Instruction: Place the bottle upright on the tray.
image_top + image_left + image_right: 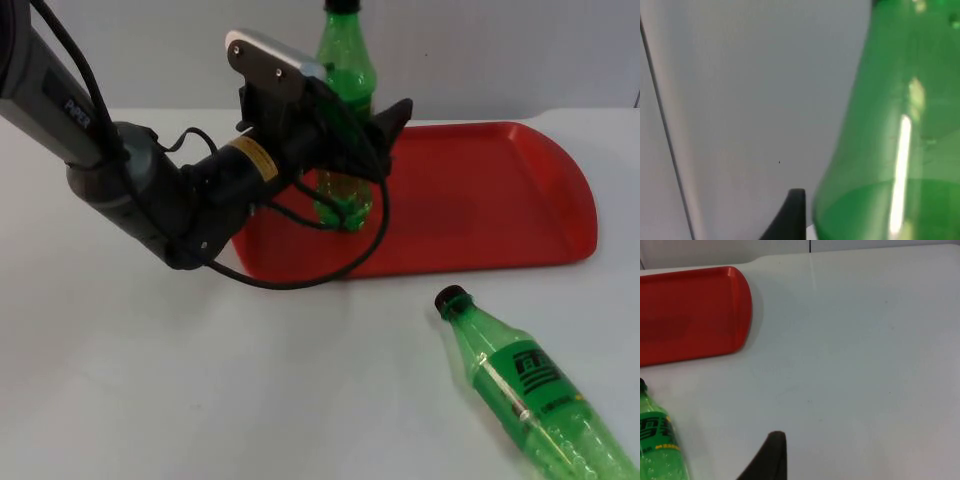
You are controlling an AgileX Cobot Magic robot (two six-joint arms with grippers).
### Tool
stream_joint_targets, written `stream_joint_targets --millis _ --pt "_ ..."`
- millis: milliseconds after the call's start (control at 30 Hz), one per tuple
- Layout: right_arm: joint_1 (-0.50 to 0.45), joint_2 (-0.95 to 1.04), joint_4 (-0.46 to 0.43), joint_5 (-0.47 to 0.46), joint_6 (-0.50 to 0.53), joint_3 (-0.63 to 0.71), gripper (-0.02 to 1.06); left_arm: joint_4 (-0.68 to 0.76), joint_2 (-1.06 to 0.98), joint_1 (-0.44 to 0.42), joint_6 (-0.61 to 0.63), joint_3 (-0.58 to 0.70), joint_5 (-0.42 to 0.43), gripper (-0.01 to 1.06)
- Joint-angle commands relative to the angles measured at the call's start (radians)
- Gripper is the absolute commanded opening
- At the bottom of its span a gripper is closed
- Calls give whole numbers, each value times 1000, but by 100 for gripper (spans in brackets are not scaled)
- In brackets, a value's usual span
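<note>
A green bottle (pixel 345 205) with a black cap stands upright on the left part of the red tray (pixel 480 190). My left gripper (pixel 365 140) reaches in from the left and is opening around this bottle at mid height. The bottle's green body (pixel 890 150) is close up in the left wrist view, beside a black fingertip (pixel 796 212). A second green bottle (pixel 540 400) with a black cap lies on its side on the table in front of the tray, cap toward the tray. My right gripper (pixel 772 460) waits above the table near this lying bottle (pixel 657 445).
The tray's right half (pixel 690 310) is bare red surface with a raised rim. White table top (pixel 150 380) stretches to the left and front. The grey partition wall (pixel 500 50) stands just behind the tray.
</note>
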State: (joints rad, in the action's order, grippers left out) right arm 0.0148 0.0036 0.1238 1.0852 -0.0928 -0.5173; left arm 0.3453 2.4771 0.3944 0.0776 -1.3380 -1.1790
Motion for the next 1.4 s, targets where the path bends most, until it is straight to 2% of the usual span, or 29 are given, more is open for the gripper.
stream_joint_targets --millis 0,333,400,533,600,900,1033,1367 --pt "-2 -4 3 -6 1 2 104 6 2 7 11 -5 -14 92" --pt "-2 -4 3 -6 1 2 104 7 2 7 11 -5 -14 93" --pt "-2 -4 3 -6 1 2 104 7 2 7 -24 -5 -14 97" --pt "-2 -4 3 -6 1 2 104 11 -1 7 -22 -3 -14 103" --pt "-2 -4 3 -6 1 2 104 12 -4 7 -11 1 -14 104" --pt "-2 -4 3 -6 1 2 104 6 -68 0 66 101 8 104" --pt "-2 -4 3 -6 1 2 104 -23 -85 0 69 153 48 104" --pt "-2 -4 3 -6 1 2 104 -26 -182 0 67 346 23 104"
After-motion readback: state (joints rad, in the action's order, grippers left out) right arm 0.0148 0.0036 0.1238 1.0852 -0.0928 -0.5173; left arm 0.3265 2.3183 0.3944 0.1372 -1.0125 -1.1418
